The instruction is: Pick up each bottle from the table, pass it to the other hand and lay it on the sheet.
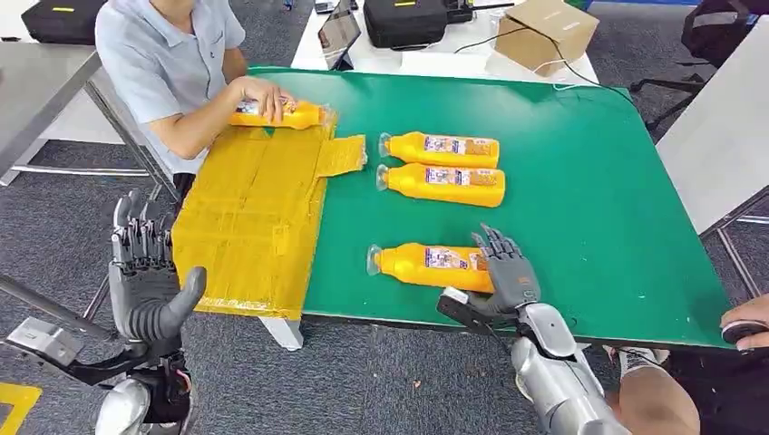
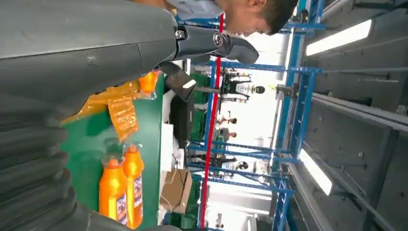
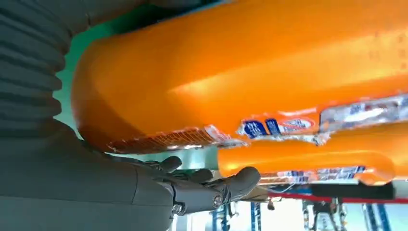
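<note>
Nearest bottle [image 1: 426,265] lies on its side on the green table [image 1: 589,199], cap to the left, close to the near edge. My right hand [image 1: 506,276] sits at its base end; fingers spread over the bottle's bottom, thumb low along the table edge. Right wrist view shows the orange body [image 3: 231,72] right against the palm, but the fingers have not closed on it.

Two more bottles [image 1: 442,149] [image 1: 442,183] lie side by side farther in, caps left, just touching. Fourth bottle [image 1: 277,114] lies on the far end of the yellow sheet [image 1: 245,217], left side of table; a person's hand [image 1: 263,95] rests on it.

My left hand [image 1: 145,276] is raised off the table's near-left corner, fingers upright and apart, holding nothing.
</note>
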